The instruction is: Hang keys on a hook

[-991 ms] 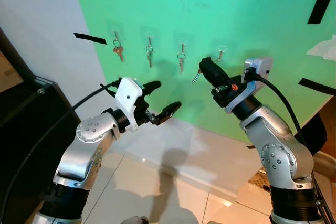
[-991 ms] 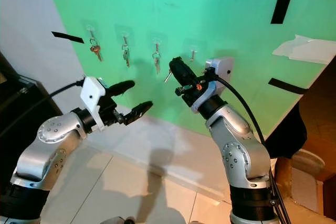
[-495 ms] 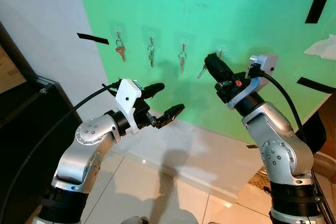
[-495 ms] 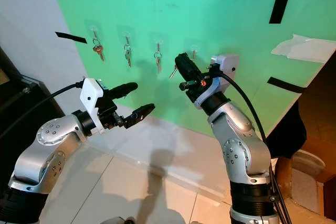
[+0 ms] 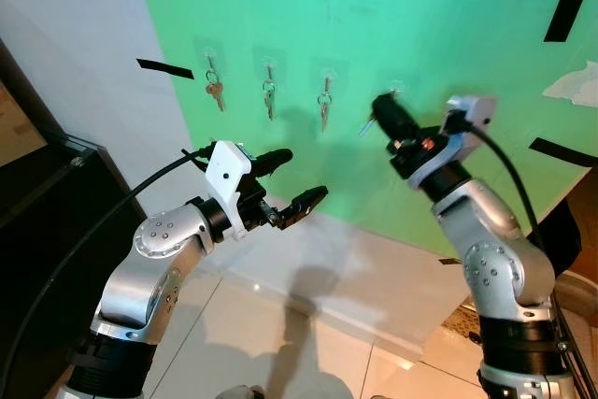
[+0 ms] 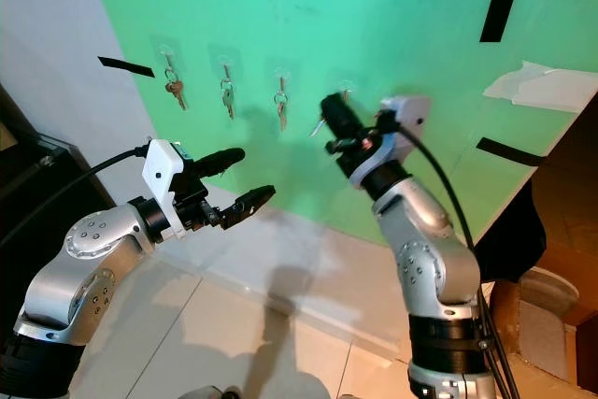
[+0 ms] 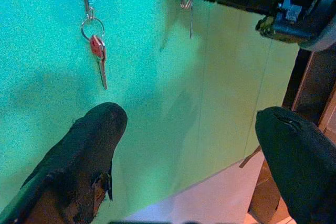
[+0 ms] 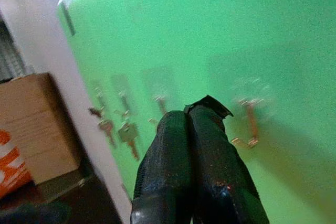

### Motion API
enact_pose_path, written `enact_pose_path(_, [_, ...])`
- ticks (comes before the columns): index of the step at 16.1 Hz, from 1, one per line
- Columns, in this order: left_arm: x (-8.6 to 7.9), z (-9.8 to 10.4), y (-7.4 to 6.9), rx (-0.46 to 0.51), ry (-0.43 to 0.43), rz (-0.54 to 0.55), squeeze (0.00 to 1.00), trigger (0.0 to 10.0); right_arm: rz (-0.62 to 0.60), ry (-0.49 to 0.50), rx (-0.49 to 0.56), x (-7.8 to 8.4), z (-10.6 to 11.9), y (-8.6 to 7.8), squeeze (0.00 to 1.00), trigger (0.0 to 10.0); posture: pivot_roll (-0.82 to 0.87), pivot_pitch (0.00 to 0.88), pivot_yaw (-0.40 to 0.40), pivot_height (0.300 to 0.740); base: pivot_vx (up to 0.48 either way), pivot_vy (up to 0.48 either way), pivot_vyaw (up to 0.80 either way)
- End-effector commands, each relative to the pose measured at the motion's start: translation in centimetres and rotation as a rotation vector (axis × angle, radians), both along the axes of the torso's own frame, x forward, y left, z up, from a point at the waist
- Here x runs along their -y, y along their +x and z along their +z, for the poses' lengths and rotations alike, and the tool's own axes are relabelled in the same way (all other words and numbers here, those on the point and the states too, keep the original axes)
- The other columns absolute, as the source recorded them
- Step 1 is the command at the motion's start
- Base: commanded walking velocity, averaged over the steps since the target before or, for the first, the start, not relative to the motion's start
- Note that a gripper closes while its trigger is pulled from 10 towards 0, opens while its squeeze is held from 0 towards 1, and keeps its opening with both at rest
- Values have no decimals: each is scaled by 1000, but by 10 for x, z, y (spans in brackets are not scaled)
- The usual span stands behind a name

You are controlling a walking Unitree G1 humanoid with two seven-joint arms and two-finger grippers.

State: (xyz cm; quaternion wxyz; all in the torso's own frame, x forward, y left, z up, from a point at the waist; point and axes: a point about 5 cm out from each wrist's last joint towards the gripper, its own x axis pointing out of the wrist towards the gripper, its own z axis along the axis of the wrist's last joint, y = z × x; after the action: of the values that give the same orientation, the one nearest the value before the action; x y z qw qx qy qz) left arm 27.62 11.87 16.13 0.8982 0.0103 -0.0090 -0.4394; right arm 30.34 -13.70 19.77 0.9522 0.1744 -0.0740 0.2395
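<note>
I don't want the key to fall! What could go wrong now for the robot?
The right gripper pinches a small key right beside the empty fourth hook. Only the key's tip sticks out, so it might slip and drop to the floor. The hook is tiny, so the ring could miss it. Three keys already hang to the left; a sideways nudge might knock the nearest one off. The left gripper, jaws open, waits lower down.
</note>
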Motion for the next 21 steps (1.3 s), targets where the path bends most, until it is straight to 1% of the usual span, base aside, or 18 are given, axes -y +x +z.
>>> enact_pose_path(1, [0,5,-1,16,1,-6,412,10000,-22,-2,4,3,2,2,0,10000,-94,0,30,740,0,0,0])
enact_pose_path(4, [0,5,-1,15,0,-7,412,10000,-37,-25,-29,7,-6,2,0,10000,-94,0,31,740,0,0,0])
enact_pose_path(9, [0,4,0,14,8,-11,416,10000,-60,-12,-89,15,-18,-1,0,10000,-99,0,38,740,0,0,0])
enact_pose_path(10, [0,4,0,14,9,-11,416,10000,-80,-9,-98,17,-21,-1,0,10000,-99,0,38,740,0,0,0])
enact_pose_path(12, [0,4,0,14,12,-10,412,10000,-142,35,-122,26,-24,1,0,10000,-98,0,39,740,0,0,0])
enact_pose_path(13, [0,4,0,13,12,-11,412,10000,-140,28,-128,27,-26,0,0,10000,-100,0,41,740,0,0,0])
enact_pose_path(15, [0,4,0,14,14,-14,412,10000,-106,-3,-149,21,-32,-3,0,10000,-101,0,43,740,0,0,0])
enact_pose_path(16, [0,5,0,15,15,-14,412,10000,-83,-31,-165,16,-36,-4,0,10000,-101,0,44,740,0,0,0])
enact_pose_path(19, [1,6,1,21,15,-16,412,10000,-60,-63,-189,7,-42,-3,0,10000,-100,0,43,740,0,0,0])
enact_pose_path(21, [2,8,1,31,8,-20,408,10000,-66,-76,-207,5,-45,-1,0,10000,-100,0,42,740,0,0,0])
